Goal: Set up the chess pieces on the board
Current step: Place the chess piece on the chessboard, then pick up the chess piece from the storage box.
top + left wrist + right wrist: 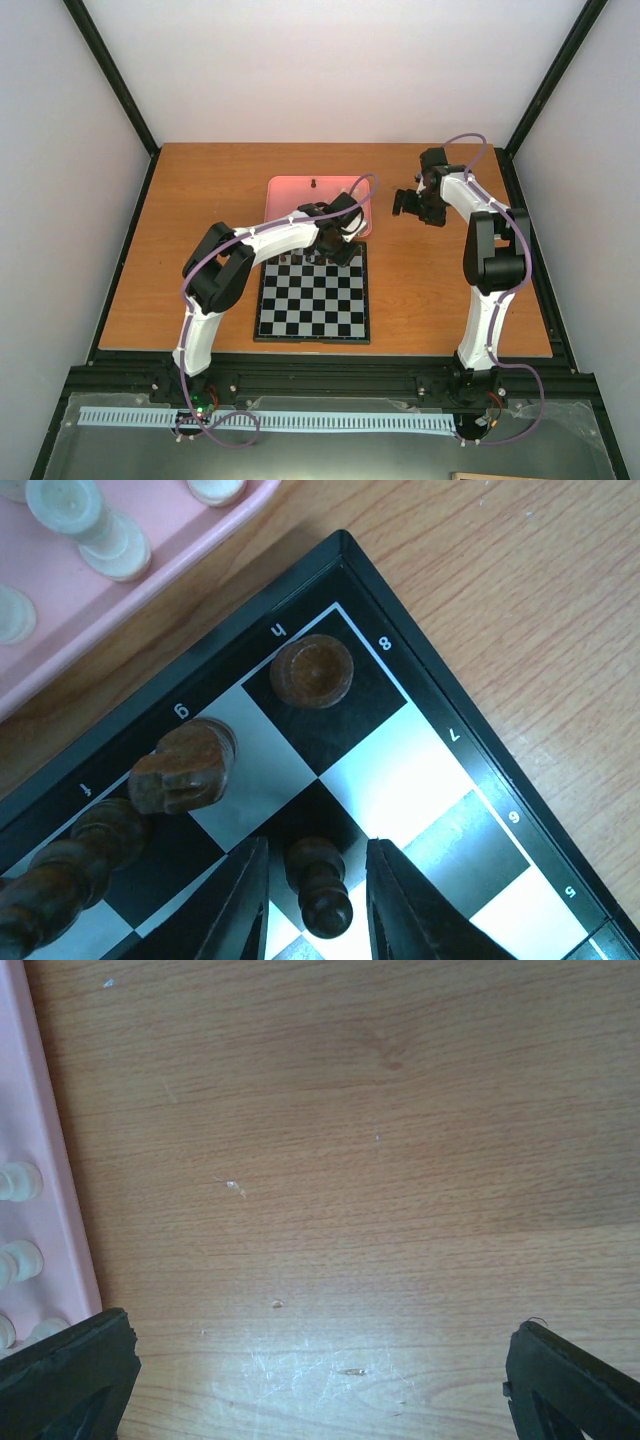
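The board [312,305] lies in the middle of the table. In the left wrist view its far right corner [420,770] carries a dark rook [312,670] on the corner square, then a dark knight [185,765] and a dark bishop [108,832] along the back row. My left gripper [318,865] is open around a dark pawn [326,905] that stands on the black square in front of the knight, with a gap on each side. My right gripper [320,1390] is open wide and empty over bare table, right of the pink tray [40,1160].
The pink tray [318,205] sits just beyond the board and holds cream pieces [88,515], also seen in the right wrist view [20,1182], and one dark piece [313,185]. Walls and a black frame enclose the wooden table [440,290].
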You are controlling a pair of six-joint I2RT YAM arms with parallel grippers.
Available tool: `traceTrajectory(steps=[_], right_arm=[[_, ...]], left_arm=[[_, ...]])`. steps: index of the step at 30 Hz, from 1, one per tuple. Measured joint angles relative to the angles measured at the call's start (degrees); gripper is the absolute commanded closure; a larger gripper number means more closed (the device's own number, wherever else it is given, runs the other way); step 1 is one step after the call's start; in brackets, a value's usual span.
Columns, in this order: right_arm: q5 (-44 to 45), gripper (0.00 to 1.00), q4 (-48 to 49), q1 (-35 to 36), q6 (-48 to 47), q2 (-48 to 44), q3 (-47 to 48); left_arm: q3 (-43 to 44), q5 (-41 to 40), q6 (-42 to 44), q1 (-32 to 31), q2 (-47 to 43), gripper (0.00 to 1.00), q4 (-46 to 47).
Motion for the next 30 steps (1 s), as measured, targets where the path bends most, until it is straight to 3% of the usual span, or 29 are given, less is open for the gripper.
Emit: traceTrajectory(steps=[10,15,18,21,30], right_arm=[[-0.02,0.0,0.0,0.0,0.13,0.0,0.0],[-0.17,0.0,0.0,0.0,0.52,0.0,0.0],[-0.17,0.0,0.0,0.0,0.76,0.0,0.0],[-0.2,0.0,-0.02,0.0,0.98,0.0,0.07],[-0.37,0.0,-1.4,0.0,1.4,0.04,3.65]], left_arm=[[1.68,-0.22,0.04,0.0,-1.57,0.63,-3.41],[8.55,-0.48,0.33,0.2,-4.9,0.49,-6.78],[14.53,0.09,-0.59,1.55,-6.14,0.47,-7.58],[19.23,1.05,-2.08,4.24,-5.73,0.35,-7.56],[41.31,-4.37,-8.55,15.76,11.19,0.34,-8.74]])
